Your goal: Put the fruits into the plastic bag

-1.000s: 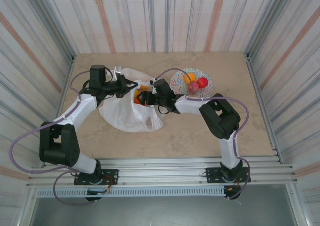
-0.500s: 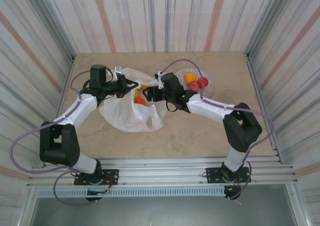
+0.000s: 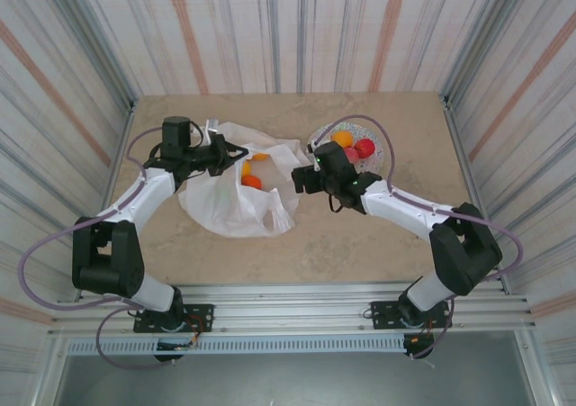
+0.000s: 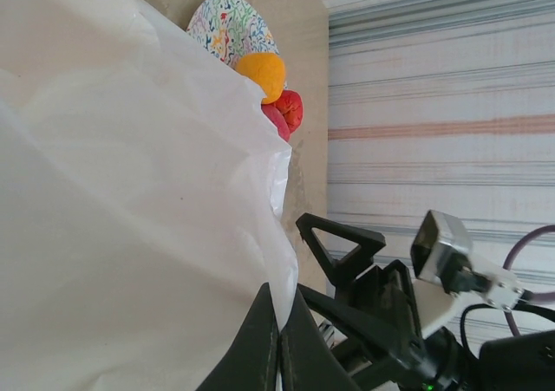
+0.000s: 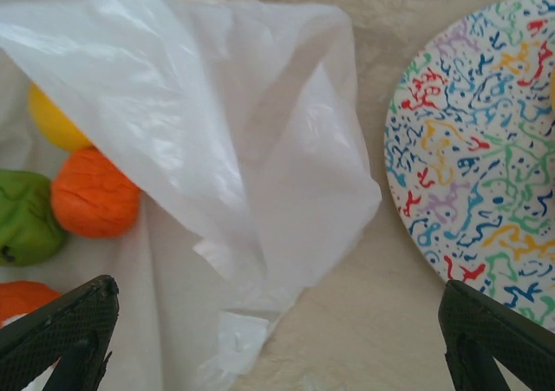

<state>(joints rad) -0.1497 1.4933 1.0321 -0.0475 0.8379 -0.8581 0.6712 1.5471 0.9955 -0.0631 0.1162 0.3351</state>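
Gaping toward plate (image 3: 376, 161), plastic bag (image 3: 225, 210) (left hand (image 4: 278, 309) pinching rim)

The plastic bag (image 3: 236, 203) lies on the table (image 3: 360, 235), a bit left of the middle. The plate (image 3: 376, 161) sits on the table to the right of the bag, a little farther back. A strip of table lies between them. Some fruits (image 3: 251, 181) lie inside the bag, in its far part. Three more fruits (image 3: 353, 150) sit on the plate, close together. The left gripper (image 3: 229, 157) is at the bag's far edge, touching it. The right gripper (image 3: 299, 179) is above the gap between bag and plate.
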